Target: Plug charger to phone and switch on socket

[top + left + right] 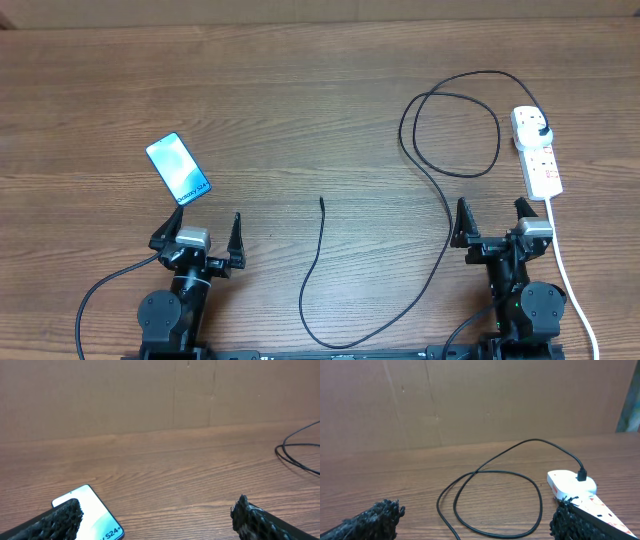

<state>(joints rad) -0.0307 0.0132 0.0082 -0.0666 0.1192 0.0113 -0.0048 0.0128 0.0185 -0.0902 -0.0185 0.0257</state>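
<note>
The phone (178, 168) lies screen up at the left of the table, its blue screen lit, and its near corner (95, 517) shows beside my left finger. My left gripper (198, 228) stands open just in front of it, nothing between its fingers. The white socket (536, 150) lies at the right with the charger's black plug (541, 128) in its far end. The charger cable (450, 140) loops left of the socket and runs forward, ending at a free tip (321, 200) mid-table. My right gripper (493, 215) stands open near the socket (570, 485), empty.
The socket's thick white cord (570, 280) runs down the right side past my right arm. A brown cardboard wall (480, 400) closes the far side of the wooden table (300, 90).
</note>
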